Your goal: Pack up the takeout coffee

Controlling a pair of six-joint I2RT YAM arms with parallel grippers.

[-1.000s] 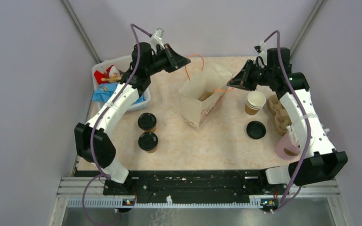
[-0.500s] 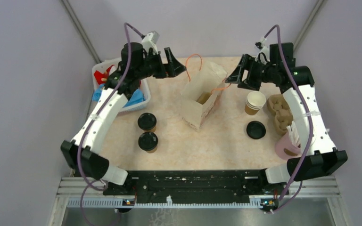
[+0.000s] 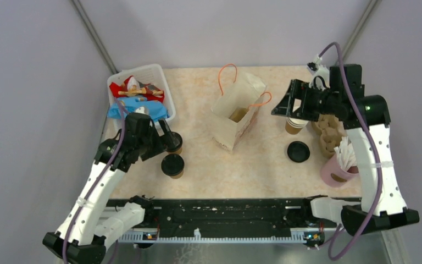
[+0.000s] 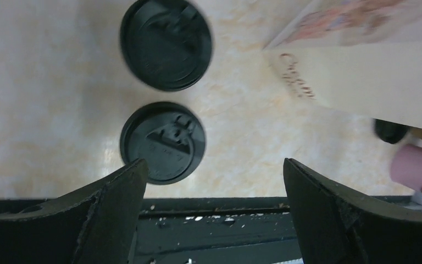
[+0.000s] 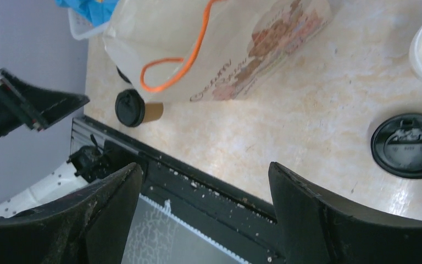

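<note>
Top external: spotted one lidded cup (image 3: 171, 142) and a second lidded cup (image 3: 172, 165) upright on the desk (image 3: 242, 170), left of the paper bag (image 3: 236, 113), neither packed yet. Left hand (image 3: 162, 143)?

Spread wide, pinching nothing, hanging left of the bag, close by those cups. Right hand (image 3: 284, 100) spread as well, empty, right of the bag.

Worried about anything?

Feared knocking the neighbour flat while closing on one cup, the two standing just beside each other. Feared a popped lid too, if squeezed hard; judged the paper walls soft. Judged the bag's mouth narrow as well, with orange handles (image 3: 228, 77) standing at the opening, ready to snag a cup on the way in.

Clutter?

Noted an open cup stack (image 3: 296, 120), loose black lid (image 3: 298, 151), pulp tray (image 3: 323, 137) and pink cup of sticks (image 3: 328, 175), all right of the bag, close under the right arm. Noted a white basket (image 3: 166, 91) left of the bag, beyond the cups.
</note>
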